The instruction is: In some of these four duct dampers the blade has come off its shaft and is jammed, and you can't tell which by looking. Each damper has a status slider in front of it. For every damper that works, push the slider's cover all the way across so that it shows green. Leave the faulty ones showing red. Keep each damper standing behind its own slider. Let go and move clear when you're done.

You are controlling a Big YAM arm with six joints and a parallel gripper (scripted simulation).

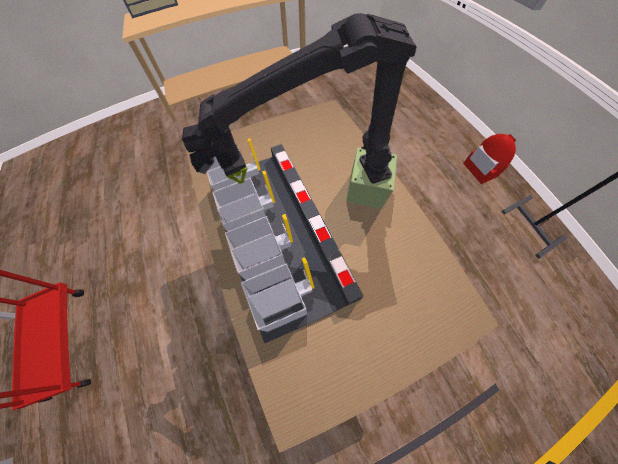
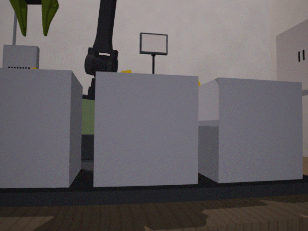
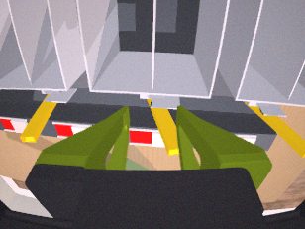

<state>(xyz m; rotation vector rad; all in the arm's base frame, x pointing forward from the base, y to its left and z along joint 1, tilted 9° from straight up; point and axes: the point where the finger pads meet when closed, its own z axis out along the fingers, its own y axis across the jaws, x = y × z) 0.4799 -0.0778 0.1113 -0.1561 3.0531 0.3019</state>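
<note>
Four grey box dampers stand in a row on a dark base [image 1: 320, 295]: the far one [image 1: 218, 177], the second [image 1: 241, 206], the third [image 1: 255, 248] and the near one [image 1: 278, 303]. Each has a yellow lever, such as the second's [image 1: 268, 186] [image 3: 163, 132]. In front runs the slider strip; all four sliders [image 1: 283, 160] [image 1: 300, 192] [image 1: 320, 229] [image 1: 342, 273] show red beside their white covers. My gripper [image 1: 236, 175] [image 2: 34, 34] [image 3: 152, 113] is partly open and empty. It hangs well above the far end of the row, over what looks like the second damper [image 3: 153, 73] [image 2: 35, 124].
The arm's green pedestal [image 1: 371, 186] stands on the tan mat beyond the sliders. A wooden shelf [image 1: 220, 75] stands at the back, a red cart [image 1: 40, 345] at the left, and a red object [image 1: 492, 157] and a grey stand [image 1: 535, 225] at the right.
</note>
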